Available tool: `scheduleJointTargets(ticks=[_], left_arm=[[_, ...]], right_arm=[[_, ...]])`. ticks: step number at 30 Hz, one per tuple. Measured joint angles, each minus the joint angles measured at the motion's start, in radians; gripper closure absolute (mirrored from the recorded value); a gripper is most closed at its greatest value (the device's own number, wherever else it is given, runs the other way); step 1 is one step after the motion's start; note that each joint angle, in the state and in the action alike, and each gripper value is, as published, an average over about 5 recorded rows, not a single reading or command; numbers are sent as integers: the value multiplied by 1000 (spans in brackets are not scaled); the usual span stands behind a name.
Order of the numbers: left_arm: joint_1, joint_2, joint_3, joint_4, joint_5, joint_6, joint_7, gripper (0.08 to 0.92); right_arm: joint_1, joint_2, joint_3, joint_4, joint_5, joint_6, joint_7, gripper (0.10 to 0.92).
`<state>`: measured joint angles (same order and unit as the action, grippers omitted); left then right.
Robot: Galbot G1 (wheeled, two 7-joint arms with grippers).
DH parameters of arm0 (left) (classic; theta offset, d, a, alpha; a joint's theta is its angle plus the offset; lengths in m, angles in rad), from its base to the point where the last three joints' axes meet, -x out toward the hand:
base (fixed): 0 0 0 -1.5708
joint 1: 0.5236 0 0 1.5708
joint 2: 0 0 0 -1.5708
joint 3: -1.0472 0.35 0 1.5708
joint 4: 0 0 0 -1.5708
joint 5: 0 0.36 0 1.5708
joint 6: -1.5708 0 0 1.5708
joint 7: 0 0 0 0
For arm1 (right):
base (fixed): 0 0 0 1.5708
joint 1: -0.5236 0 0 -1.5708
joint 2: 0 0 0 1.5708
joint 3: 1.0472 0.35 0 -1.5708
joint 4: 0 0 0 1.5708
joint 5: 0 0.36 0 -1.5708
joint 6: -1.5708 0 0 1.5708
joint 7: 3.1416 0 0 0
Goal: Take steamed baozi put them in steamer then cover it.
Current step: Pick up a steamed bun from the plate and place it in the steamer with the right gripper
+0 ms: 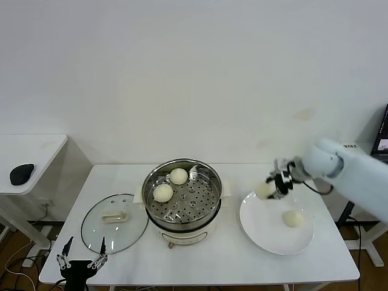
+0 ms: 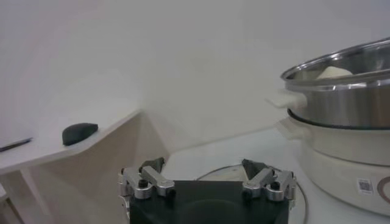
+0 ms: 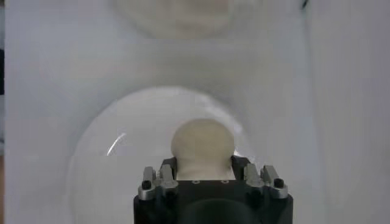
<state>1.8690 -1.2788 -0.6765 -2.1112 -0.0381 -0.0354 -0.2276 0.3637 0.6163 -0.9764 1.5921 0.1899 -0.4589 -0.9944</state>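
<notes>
The steel steamer (image 1: 206, 209) stands mid-table with two steamed baozi (image 1: 178, 176) (image 1: 162, 193) on its perforated tray. My right gripper (image 1: 274, 188) is shut on a third baozi (image 1: 265, 190), held just above the left rim of the white plate (image 1: 267, 236). The right wrist view shows this baozi (image 3: 202, 141) pinched in the gripper (image 3: 203, 159) over the plate (image 3: 109, 176). Another baozi (image 1: 293, 219) lies on the plate. The glass cover (image 1: 130, 233) lies flat left of the steamer. My left gripper (image 1: 85, 244) hangs open at the table's front left edge, near the cover.
A side table (image 1: 42, 148) with a black mouse (image 1: 22, 173) stands to the far left. The left wrist view shows the left gripper (image 2: 204, 164) low beside the steamer (image 2: 347, 103), with the mouse (image 2: 79, 132) beyond. A dark screen (image 1: 382, 136) sits at far right.
</notes>
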Motion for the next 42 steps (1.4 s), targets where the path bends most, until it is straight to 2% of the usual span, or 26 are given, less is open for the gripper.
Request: scheduleJointTargets(ticks=[8,15,31,42], left_arm=[[2,-7,-19,-3,-18,-1,-6,177],[12,-20,-45,-8,-32,-6,-15,177],[1,-40,-51,0,-38,-11,-25,177],[1,-39,-58,14,-45,-20,-28,177]], right_arm=[[186,176,-127,6,81,53,4,465],[221,329,-219,-11,84,142,19,465],[179,563,-333,-139,-121,482,44,457],[163,633,-371,-174,-209,654,17,441]])
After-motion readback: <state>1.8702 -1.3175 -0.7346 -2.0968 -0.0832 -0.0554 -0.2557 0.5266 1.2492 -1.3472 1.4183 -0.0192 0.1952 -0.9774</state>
